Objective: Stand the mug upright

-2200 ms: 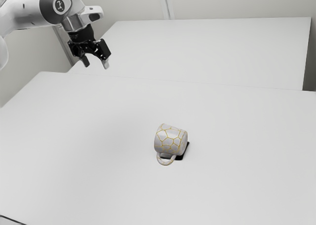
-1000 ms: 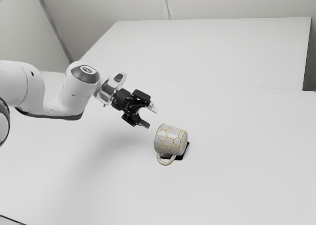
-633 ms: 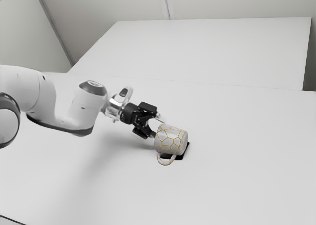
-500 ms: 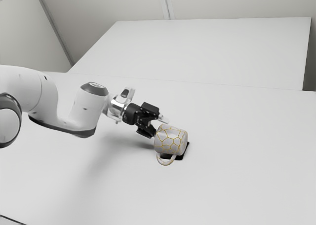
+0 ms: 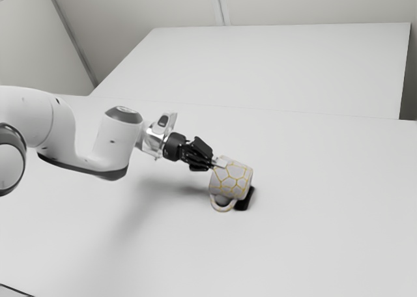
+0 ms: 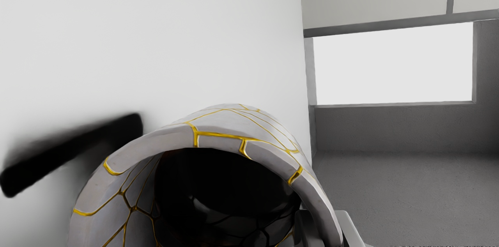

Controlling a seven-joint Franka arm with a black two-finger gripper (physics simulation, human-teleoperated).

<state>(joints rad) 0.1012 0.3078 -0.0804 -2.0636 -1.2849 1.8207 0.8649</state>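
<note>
The mug [image 5: 231, 180] has been shifted and tilted, its rim [image 6: 218, 142] now gripped by the hand [image 5: 220, 162] – upright is yet to be reached.

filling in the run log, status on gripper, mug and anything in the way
Gripper shut on gold-veined mug by its rim. Mug tilted, not upright. Black shadow close by, nothing in the way.

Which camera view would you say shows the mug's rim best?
The wrist view: it faces the mug's mouth, so the rim, crossed by gold lines, arches broadly around the dark interior, pinched by the gripper. The exterior view shows the mug side-on: its outer wall and handle, with the gripper at the rim end.
</note>
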